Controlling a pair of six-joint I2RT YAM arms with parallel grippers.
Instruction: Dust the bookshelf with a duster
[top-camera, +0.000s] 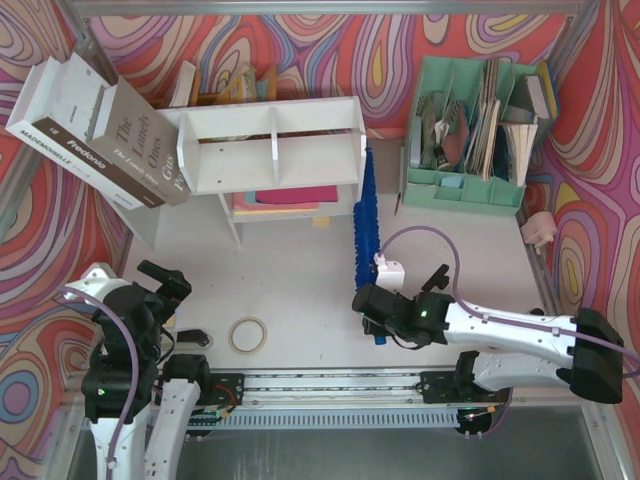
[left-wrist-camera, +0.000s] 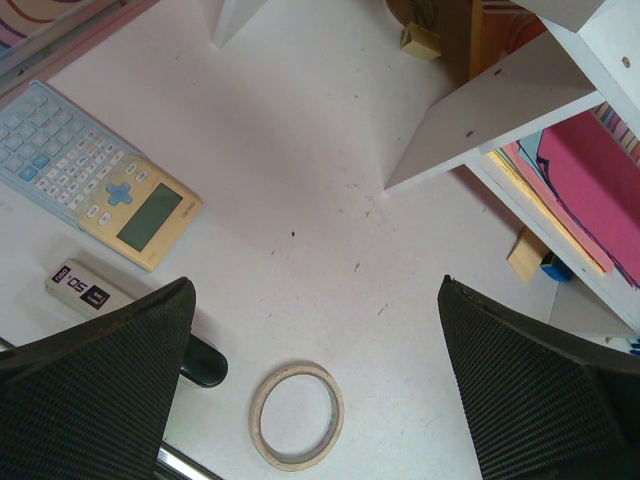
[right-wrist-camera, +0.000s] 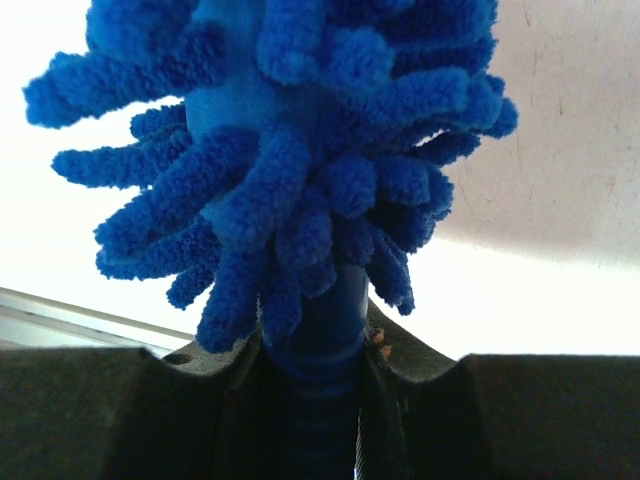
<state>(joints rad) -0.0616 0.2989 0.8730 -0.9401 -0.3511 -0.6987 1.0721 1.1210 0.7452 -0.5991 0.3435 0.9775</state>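
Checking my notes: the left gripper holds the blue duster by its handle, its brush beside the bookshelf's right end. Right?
No, the right gripper holds the duster by its handle, as the right wrist view shows; the left gripper is open and empty. The rest stands.

Duster (right-wrist-camera: 300, 160): shaggy microfibre cloth on a ribbed plastic handle. Bookshelf (top-camera: 272, 143): white-painted wood, matt. Table (left-wrist-camera: 320, 200) beneath the bookshelf: smooth, matt white.
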